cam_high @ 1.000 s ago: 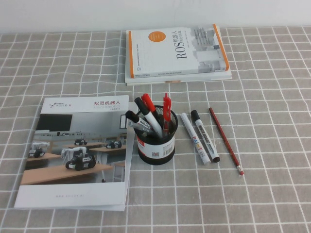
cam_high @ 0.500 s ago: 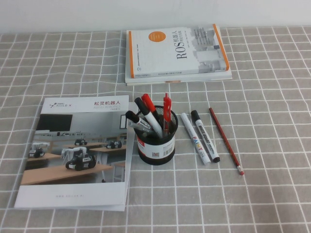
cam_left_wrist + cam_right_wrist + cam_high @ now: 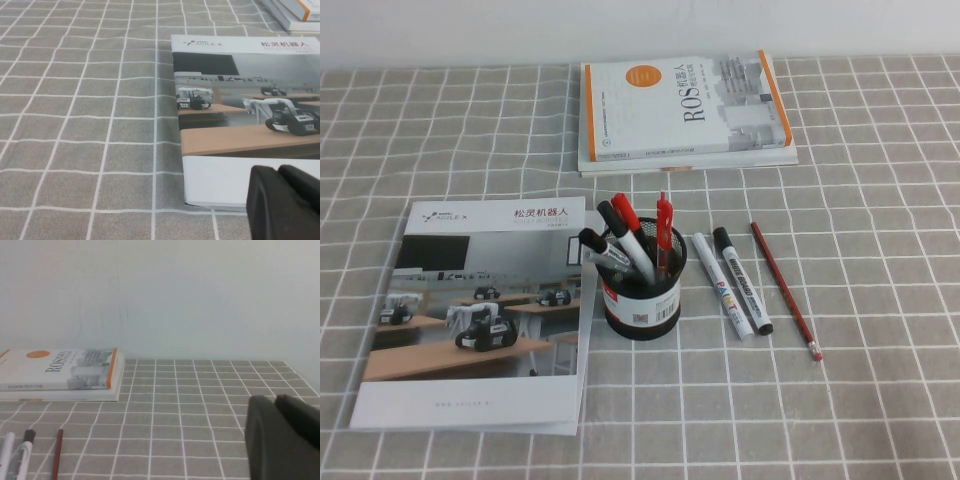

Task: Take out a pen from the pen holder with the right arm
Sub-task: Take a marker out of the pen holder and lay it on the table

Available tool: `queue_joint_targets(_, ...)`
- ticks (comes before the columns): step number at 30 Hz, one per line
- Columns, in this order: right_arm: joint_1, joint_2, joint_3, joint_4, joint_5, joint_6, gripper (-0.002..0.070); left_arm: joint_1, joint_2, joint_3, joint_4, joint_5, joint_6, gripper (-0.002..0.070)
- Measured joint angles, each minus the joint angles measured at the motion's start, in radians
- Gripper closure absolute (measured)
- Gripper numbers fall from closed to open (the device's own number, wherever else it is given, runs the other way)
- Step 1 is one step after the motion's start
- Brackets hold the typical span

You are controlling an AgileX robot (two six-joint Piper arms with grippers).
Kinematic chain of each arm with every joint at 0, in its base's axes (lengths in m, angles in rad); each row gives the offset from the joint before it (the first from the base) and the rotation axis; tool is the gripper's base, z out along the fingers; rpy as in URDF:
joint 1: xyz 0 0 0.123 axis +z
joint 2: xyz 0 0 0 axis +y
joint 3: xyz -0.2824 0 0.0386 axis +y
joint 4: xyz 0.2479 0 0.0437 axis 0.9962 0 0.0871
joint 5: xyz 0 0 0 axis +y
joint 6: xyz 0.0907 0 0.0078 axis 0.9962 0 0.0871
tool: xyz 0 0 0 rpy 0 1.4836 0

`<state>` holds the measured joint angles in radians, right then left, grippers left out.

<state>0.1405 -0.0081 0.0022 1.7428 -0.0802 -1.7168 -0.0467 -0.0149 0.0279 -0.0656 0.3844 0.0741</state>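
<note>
Left gripper, right gripper: both low, jaws together.

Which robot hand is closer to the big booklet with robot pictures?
Left. The left gripper hangs at the booklet's near edge. The right gripper is far off past the pencil, facing the stacked books.

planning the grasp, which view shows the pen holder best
The high view: the pen holder stands whole mid-frame, pens sticking out. Neither wrist view shows it: the left claw, shut, hangs by the brochure; the right claw, shut, faces the far book.
</note>
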Motion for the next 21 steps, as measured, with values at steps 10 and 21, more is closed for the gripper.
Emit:
queue_joint_targets(10, 0.0, 0.0, -0.035, -0.01, 0.02, 0.003, 0.0688, 0.0, 0.0, 0.0, 0.0, 0.0, 0.0, 0.0678)
queue_joint_targets(21, 0.0, 0.0, -0.032, -1.321, 0.329, 1.322, 0.0688, 0.0, 0.0, 0.0, 0.0, 0.0, 0.0, 0.0678)
